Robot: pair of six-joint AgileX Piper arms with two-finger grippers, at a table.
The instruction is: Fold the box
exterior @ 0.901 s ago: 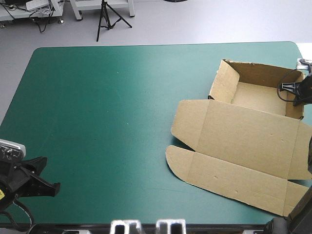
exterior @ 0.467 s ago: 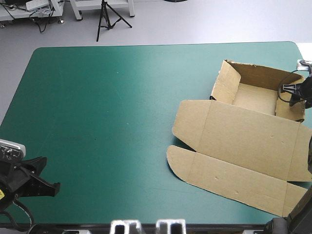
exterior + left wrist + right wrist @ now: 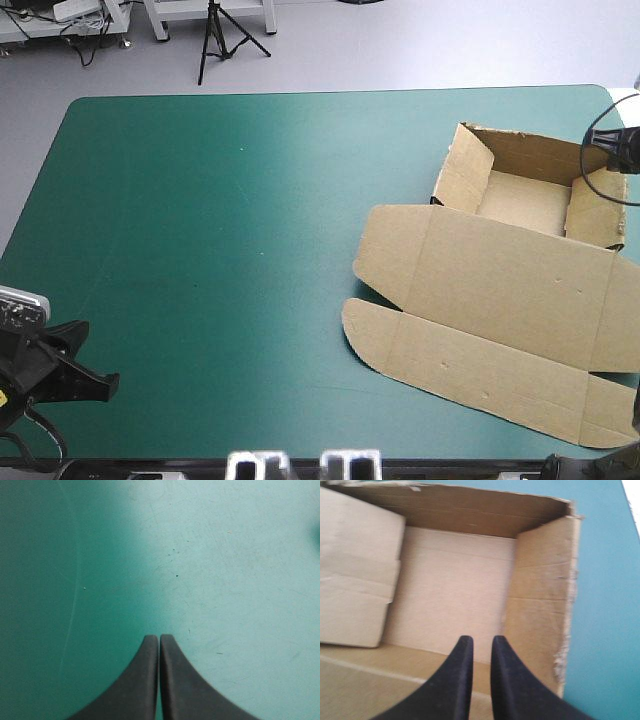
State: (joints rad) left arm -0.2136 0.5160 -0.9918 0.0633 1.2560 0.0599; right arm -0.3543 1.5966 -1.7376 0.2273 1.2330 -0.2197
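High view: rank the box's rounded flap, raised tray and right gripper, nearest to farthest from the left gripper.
1. rounded flap, the box's near-left end
2. raised tray, far right
3. right gripper, past the tray's right wall

We find the teal-green table cover (image 3: 220,250) open to us across its left and middle, right up to the far edge. On the right, the brown cardboard box (image 3: 520,350) bars the way: raised tray walls (image 3: 462,170) farther off, its flat lid (image 3: 500,275) nearer.
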